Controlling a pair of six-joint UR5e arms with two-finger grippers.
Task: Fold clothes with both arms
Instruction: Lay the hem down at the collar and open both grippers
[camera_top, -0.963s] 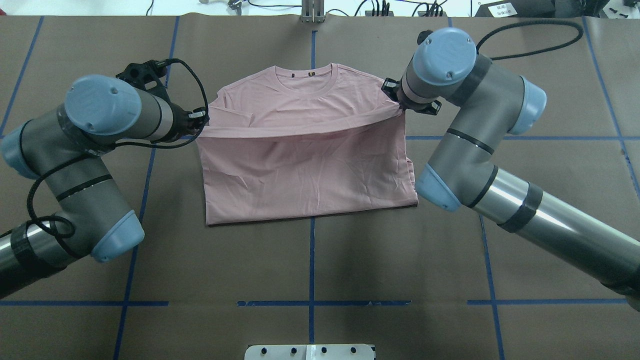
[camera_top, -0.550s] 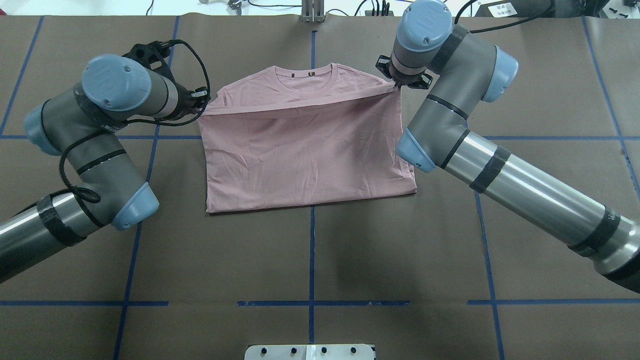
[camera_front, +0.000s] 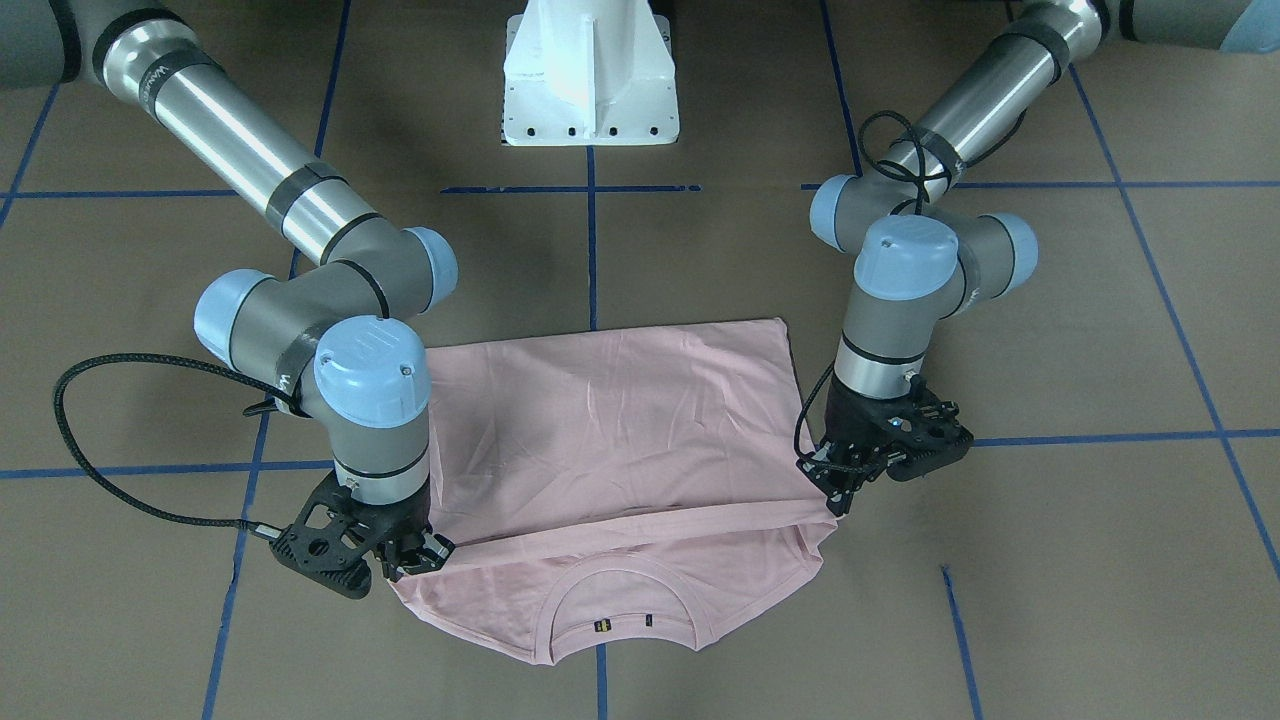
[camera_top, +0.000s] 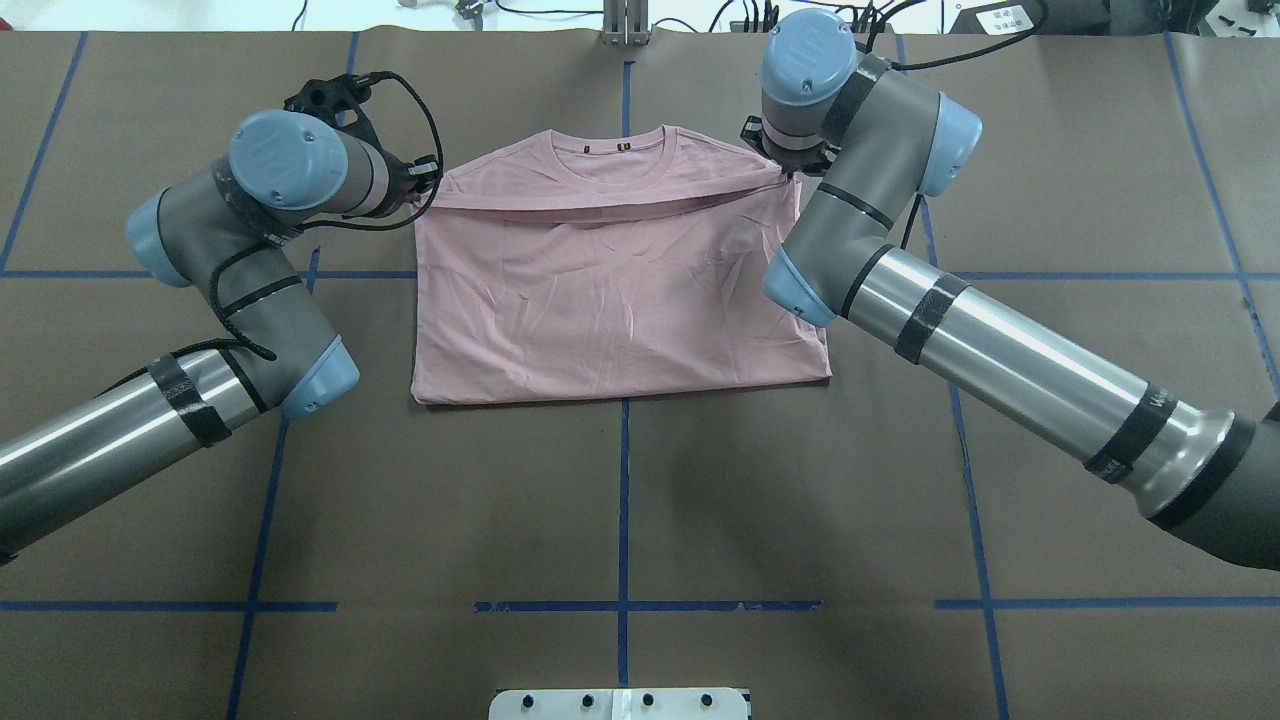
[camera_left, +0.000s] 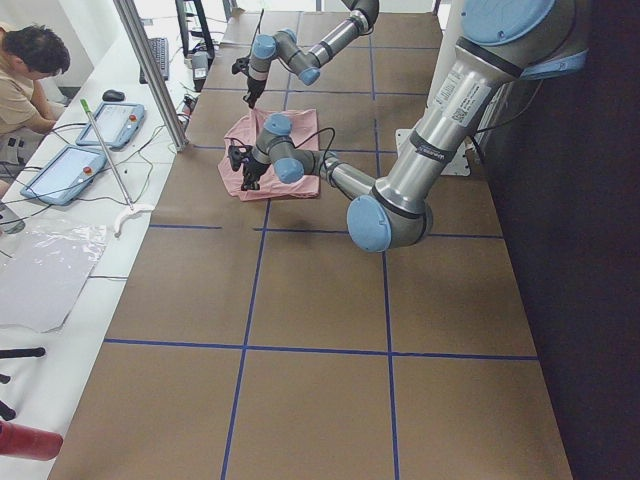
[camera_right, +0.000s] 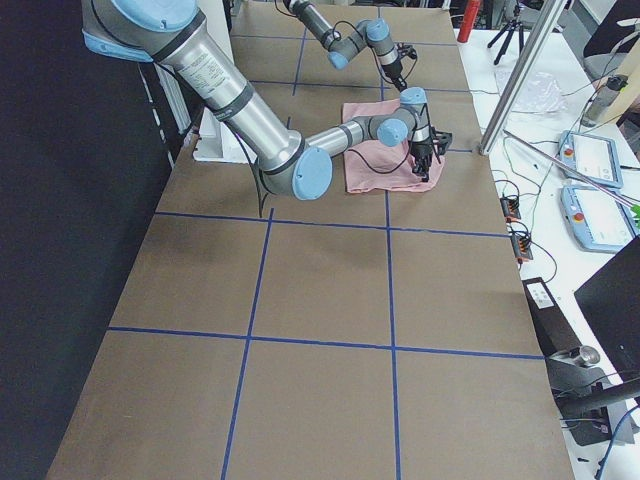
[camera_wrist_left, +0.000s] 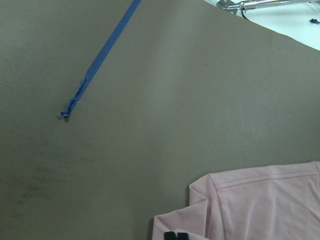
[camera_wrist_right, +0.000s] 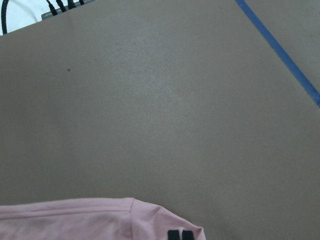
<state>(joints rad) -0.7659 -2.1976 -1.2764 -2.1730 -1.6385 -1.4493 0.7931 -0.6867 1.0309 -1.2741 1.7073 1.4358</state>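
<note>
The pale pink T-shirt (camera_top: 620, 290) lies on the brown table, its lower half doubled up towards the ribbed collar (camera_top: 620, 160). My left gripper (camera_top: 425, 185) is shut on the left corner of the raised hem, beside the left shoulder. At the right shoulder, my right gripper (camera_top: 785, 170) is shut on the other hem corner. The hem hangs taut between them just short of the collar. In the front-facing view the T-shirt (camera_front: 610, 420) shows with the left gripper (camera_front: 838, 490) and the right gripper (camera_front: 410, 565). Each wrist view shows pink cloth (camera_wrist_left: 260, 205) (camera_wrist_right: 75, 220) at closed fingertips.
Blue tape lines (camera_top: 622, 470) cross the brown table cover. The white pedestal base (camera_front: 590, 70) stands at the robot's side. Cables and a metal post (camera_top: 625, 20) line the far edge. A person (camera_left: 25, 80) sits at a side bench with tablets (camera_left: 110, 125).
Both grippers have carried the raised hem farther towards the collar, narrowing the uncovered chest strip. Both arms have stretched forward over the table.
</note>
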